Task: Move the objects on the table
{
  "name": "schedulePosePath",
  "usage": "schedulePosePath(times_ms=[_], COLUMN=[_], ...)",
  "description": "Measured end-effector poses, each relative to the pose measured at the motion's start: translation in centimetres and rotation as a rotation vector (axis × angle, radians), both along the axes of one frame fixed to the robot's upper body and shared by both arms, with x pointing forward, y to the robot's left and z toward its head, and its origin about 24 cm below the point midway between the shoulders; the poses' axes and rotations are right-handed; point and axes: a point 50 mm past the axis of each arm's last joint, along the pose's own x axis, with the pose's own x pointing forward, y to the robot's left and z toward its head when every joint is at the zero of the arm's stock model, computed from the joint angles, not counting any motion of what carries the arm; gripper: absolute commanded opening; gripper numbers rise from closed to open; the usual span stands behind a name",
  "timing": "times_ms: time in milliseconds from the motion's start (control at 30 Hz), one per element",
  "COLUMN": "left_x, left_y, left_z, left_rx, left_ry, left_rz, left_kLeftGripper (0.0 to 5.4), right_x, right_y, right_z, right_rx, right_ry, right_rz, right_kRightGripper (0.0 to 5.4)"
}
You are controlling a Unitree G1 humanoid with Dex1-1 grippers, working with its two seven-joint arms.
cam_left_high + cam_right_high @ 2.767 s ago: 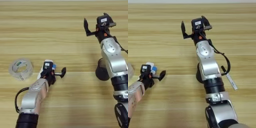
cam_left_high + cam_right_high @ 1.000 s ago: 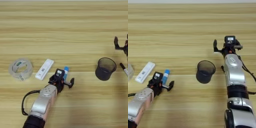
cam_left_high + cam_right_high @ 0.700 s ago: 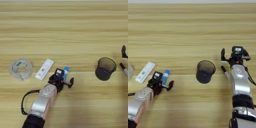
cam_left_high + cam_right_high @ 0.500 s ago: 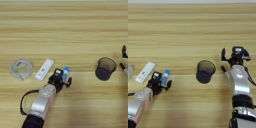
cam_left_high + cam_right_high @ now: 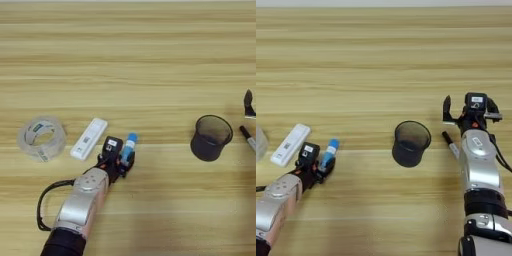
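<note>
Your left claw (image 5: 121, 161) is clamped on the blue tube (image 5: 128, 146) left of the worktop's (image 5: 150, 60) middle. Your right claw (image 5: 468, 112) stands apart beside the black mesh cup (image 5: 410, 143), front right.

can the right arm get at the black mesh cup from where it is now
Probably yes. The right gripper sits open just right of the black mesh cup, with only a black marker lying on the table between them. The left gripper is far off at the blue tube.
</note>
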Motion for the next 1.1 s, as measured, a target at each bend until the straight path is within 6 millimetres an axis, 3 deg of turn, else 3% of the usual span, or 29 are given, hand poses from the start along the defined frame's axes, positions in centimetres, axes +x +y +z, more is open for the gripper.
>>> schedulePosePath(times_ms=[500, 667, 1100], left_x=[0.0, 0.1, 1.0], left_y=[0.4, -0.3, -4.8], left_z=[0.0, 0.0, 0.2], left_rx=[0.009, 0.0, 0.015], left_ry=[0.001, 0.005, 0.01], left_rz=[-0.005, -0.022, -0.157], left_kLeftGripper=[1.34, 1.33, 1.33], right_x=[0.0, 0.0, 0.1], right_y=[0.2, 0.3, 0.6], right_z=[-0.1, -0.2, -0.3], right_rx=[0.008, 0.012, 0.014], right_ry=[-0.001, -0.001, 0.001], right_rz=[0.0, -0.008, -0.008], right_kRightGripper=[5.4, 5.4, 5.4])
